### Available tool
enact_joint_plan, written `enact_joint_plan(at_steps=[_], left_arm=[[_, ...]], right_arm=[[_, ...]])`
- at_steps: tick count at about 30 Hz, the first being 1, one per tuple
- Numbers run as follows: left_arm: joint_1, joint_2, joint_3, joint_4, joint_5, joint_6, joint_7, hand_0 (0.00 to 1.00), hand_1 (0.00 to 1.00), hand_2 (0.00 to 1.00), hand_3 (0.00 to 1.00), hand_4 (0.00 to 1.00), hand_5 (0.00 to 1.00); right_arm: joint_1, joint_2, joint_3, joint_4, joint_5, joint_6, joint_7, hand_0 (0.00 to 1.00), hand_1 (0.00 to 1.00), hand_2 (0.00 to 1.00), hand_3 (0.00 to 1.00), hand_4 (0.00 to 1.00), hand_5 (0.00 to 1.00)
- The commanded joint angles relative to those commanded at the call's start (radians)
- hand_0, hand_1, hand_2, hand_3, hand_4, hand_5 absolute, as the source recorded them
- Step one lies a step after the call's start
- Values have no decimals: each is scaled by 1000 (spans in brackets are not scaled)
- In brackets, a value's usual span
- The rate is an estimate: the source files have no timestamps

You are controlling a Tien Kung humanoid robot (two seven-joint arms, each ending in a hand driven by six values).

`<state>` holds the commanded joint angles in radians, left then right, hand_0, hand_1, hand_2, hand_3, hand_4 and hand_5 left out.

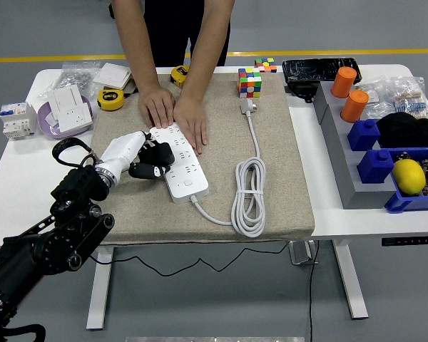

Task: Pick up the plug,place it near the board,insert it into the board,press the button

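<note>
Left hand holding the black plug at the power strip's left edge.

The left hand [132, 158] has its fingers curled around the plug [155, 155], which sticks out from its fingertips against the white power strip [180, 162]. Beyond the fingertips, a person's hands [174, 114] press flat on the strip's far end.

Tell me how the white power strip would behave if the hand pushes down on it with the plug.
The power strip looks rigid and lies flat on the mat, so it probably won't tip. It might slide, but a person's hands press on its far end. Its coiled cord looks slack, so it should hardly tug. The left hand holds the black plug at the strip's left edge.
</note>
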<state>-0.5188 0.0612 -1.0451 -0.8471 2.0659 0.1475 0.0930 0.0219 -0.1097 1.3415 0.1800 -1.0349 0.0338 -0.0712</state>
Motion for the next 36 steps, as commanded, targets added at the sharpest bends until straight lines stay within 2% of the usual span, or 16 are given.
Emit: enact_joint_plan(at_steps=[6,11,15,16,17,20,22,27,32,36], left_arm=[[2,-2,0,5,-16,6,-7,440,449,462,460,564,68],[10,-2,-17,-5,-71,8,-26,440,457,459,451,545,87],[25,-10,-57,-33,-156,-15,-22,440,457,459,451,545,87],[28,-13,-67,-39,-174,-20,-20,450,497,486,438,540,94],[32,-15,-82,-49,-191,-26,-20,450,497,486,438,540,94],[42,-14,-116,-80,-205,-39,-15,450,497,486,438,540,94],[54,-7,-147,-115,-198,-50,-7,460,530,508,437,541,94],[78,21,-195,-166,-172,-60,4,460,530,508,437,541,94],[89,54,-215,-153,-91,-66,16,462,528,511,438,543,100],[95,68,-203,-127,-53,-73,19,465,527,515,444,544,104]], right_arm=[[-1,-1,2,0,-3,-1,-1,802,724,717,626,949,707],[-1,-1,2,0,-2,-1,-1,802,724,717,628,953,709],[0,0,2,0,1,-1,0,802,724,717,628,953,709],[0,1,2,0,1,-2,0,801,724,717,633,959,709],[0,1,2,0,3,-2,0,801,724,717,633,959,709],[1,1,3,0,5,-2,1,801,724,717,633,959,709],[1,2,7,0,5,-3,1,801,724,717,627,942,684],[-1,3,14,0,5,-4,0,801,724,717,627,942,684],[-2,4,17,0,7,-4,1,800,723,717,626,940,674],[0,4,15,0,11,-4,4,801,723,717,626,940,673]])
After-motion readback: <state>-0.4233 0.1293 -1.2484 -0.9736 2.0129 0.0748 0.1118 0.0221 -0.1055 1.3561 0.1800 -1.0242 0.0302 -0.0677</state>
